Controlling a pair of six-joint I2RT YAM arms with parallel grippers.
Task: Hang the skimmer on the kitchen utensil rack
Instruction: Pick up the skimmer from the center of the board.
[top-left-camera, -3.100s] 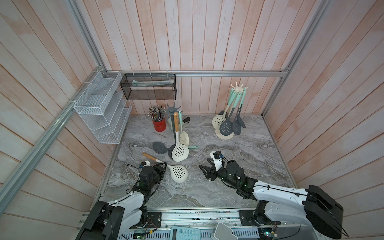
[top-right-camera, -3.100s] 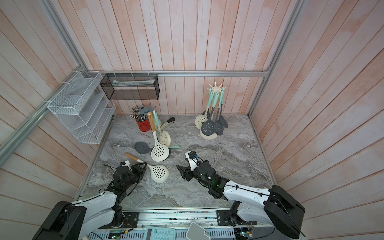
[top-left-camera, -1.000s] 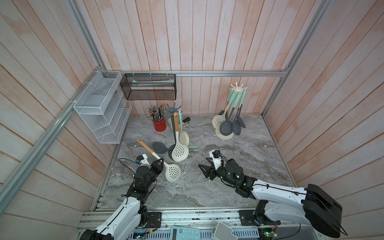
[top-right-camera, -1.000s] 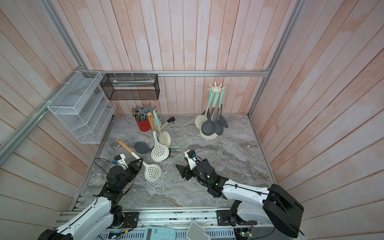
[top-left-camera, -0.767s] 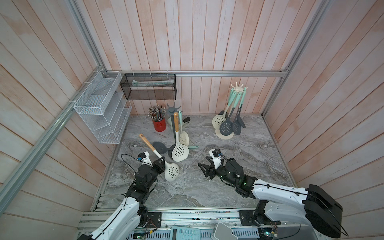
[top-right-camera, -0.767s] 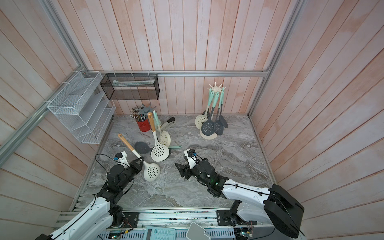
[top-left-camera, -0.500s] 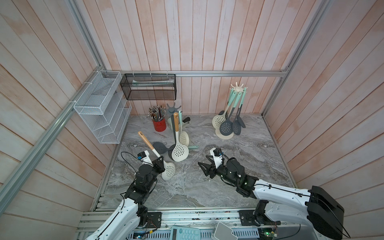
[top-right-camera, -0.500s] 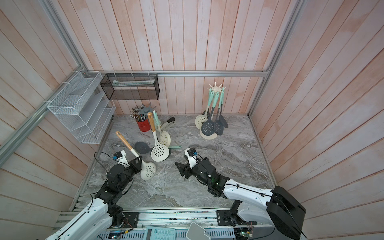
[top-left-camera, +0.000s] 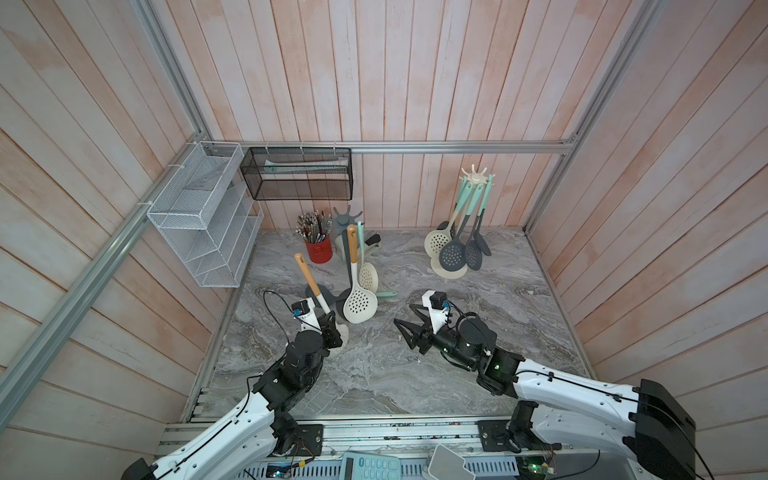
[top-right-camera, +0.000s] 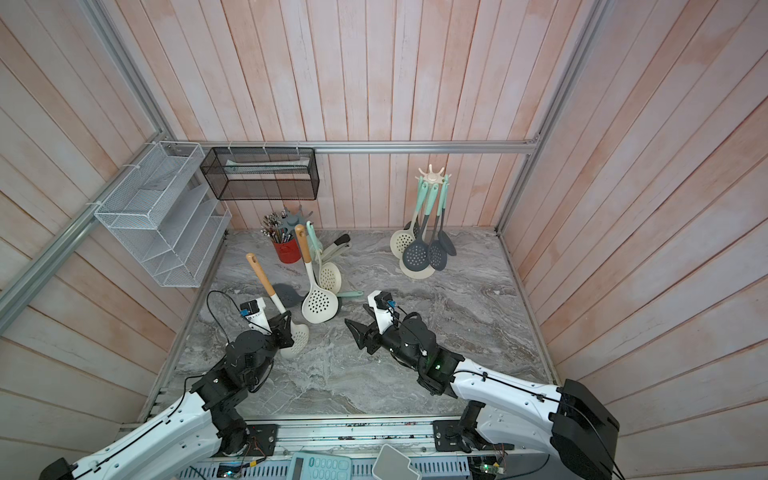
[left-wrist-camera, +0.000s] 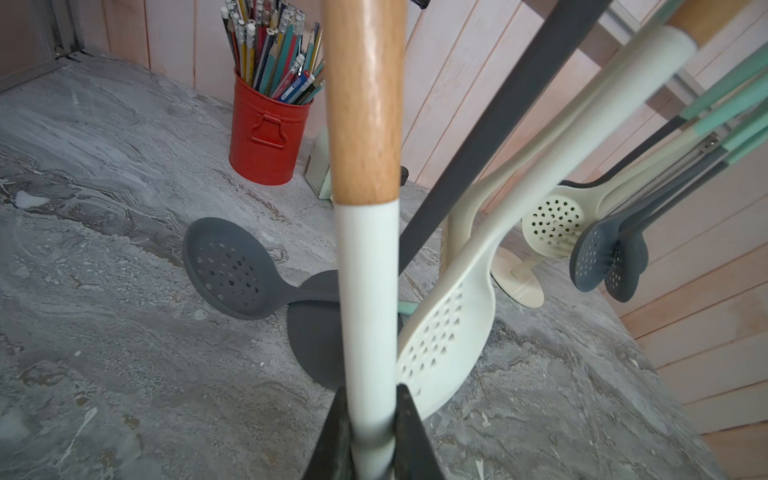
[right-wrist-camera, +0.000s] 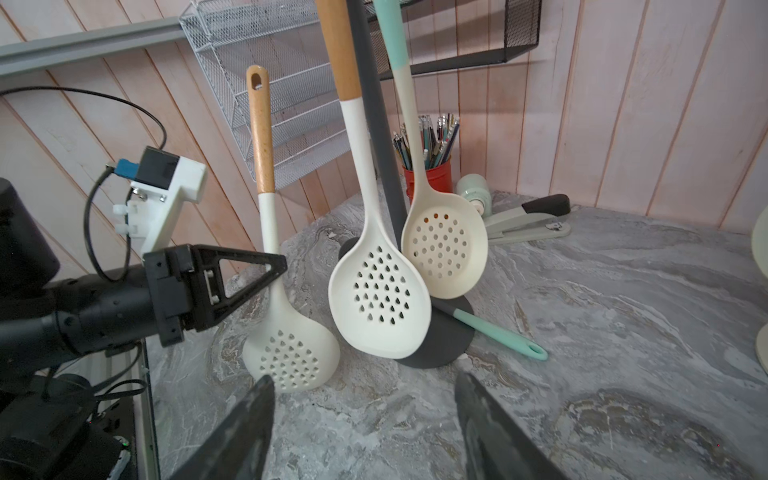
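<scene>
My left gripper (top-left-camera: 328, 322) is shut on the white neck of a cream skimmer (top-left-camera: 309, 278). The skimmer's wooden handle points up and back, and its perforated head (right-wrist-camera: 289, 357) hangs just above the marble. In the left wrist view the neck (left-wrist-camera: 368, 291) is pinched between the jaws of my left gripper (left-wrist-camera: 370, 415). A grey utensil rack (top-left-camera: 347, 217) stands just behind, with two cream skimmers (top-left-camera: 360, 305) hanging on it. My right gripper (top-left-camera: 403, 314) is open and holds nothing. It is held well above the table to the right, facing the rack's base (right-wrist-camera: 444, 336).
A cream rack (top-left-camera: 476, 178) with several utensils stands at the back right. A dark grey skimmer (left-wrist-camera: 226, 270) lies by the grey rack's base. A red pencil cup (top-left-camera: 319, 249) and a stapler (top-left-camera: 372, 245) are behind it. A white wire shelf (top-left-camera: 199, 216) and a black mesh basket (top-left-camera: 299, 178) hang on the walls.
My left arm has lifted the skimmer off the table and tipped its handle upright. The right arm has risen a little.
</scene>
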